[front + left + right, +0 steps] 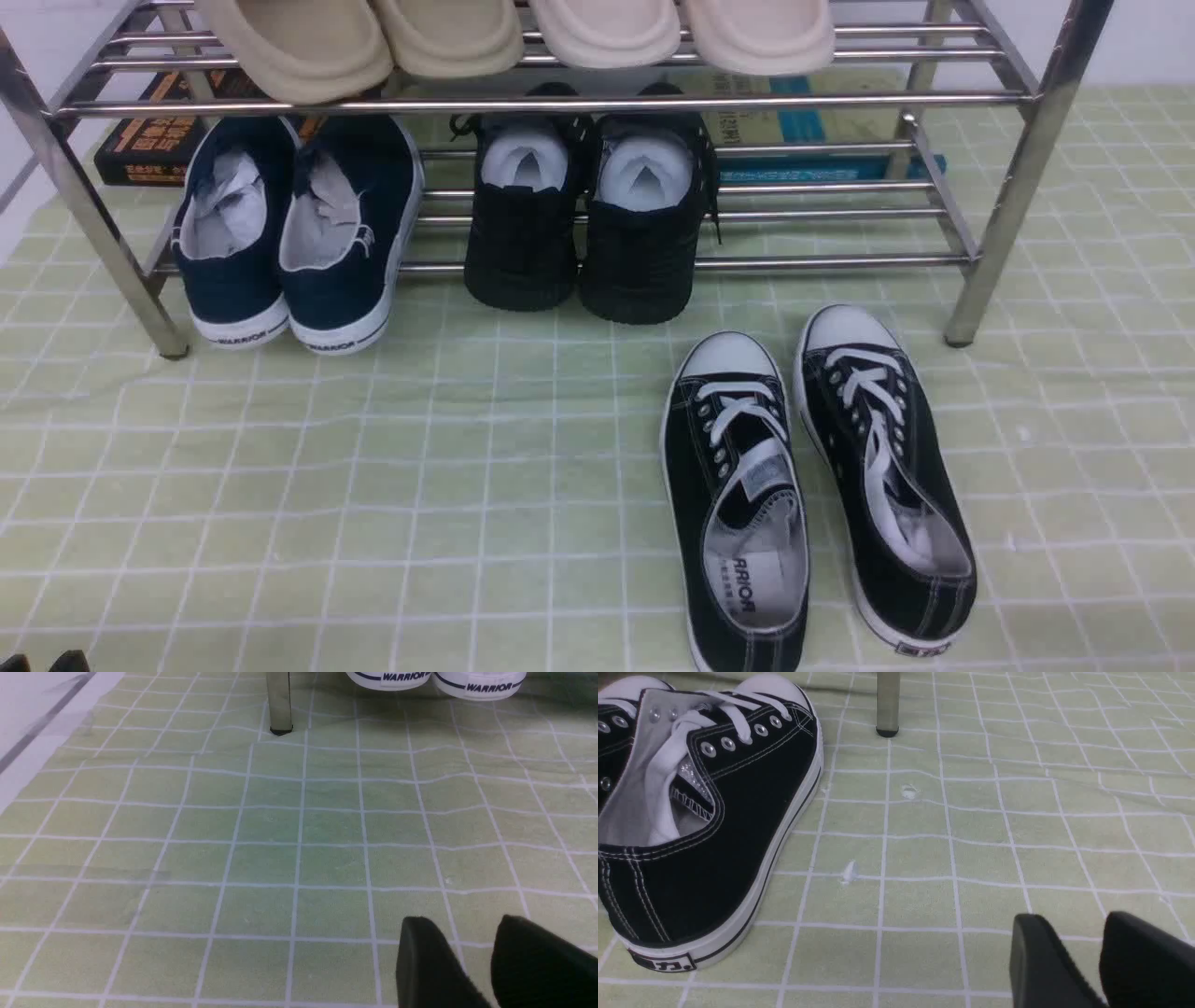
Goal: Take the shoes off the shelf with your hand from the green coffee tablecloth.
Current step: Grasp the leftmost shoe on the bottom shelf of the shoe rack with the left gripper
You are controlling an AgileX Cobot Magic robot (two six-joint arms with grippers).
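Fingertips of both arms sit nearest us. The left gripper [465, 935] and the right gripper [1071, 933] each show a narrow gap between their black pads. Only cloth shows through the gap, so both hold nothing. Beneath them spreads the green gridded tablecloth [373, 485], lightly wrinkled.

On the right side a pair of black lace-up sneakers [742, 485] lies on the cloth, toes toward the rack. We judge that pair is already down.

Farther on, the navy slip-on shoes [313, 280] sit at the left end of the lower tier of the chrome shelf [822, 262]. Their heels face us, and the white WARRIOR soles jut past the front rail, just beside the left leg. Nothing touches them, so we judge that lifting them out is all left to do.

A black knit pair [635, 261] sits near them on the right, and beige soles [513, 37] overhang from the top tier.

The cloth before the navy pair is bare and gives the left arm broad room. The tight edges are the leg, the upper rail above the shoe mouths, and the knit pair.
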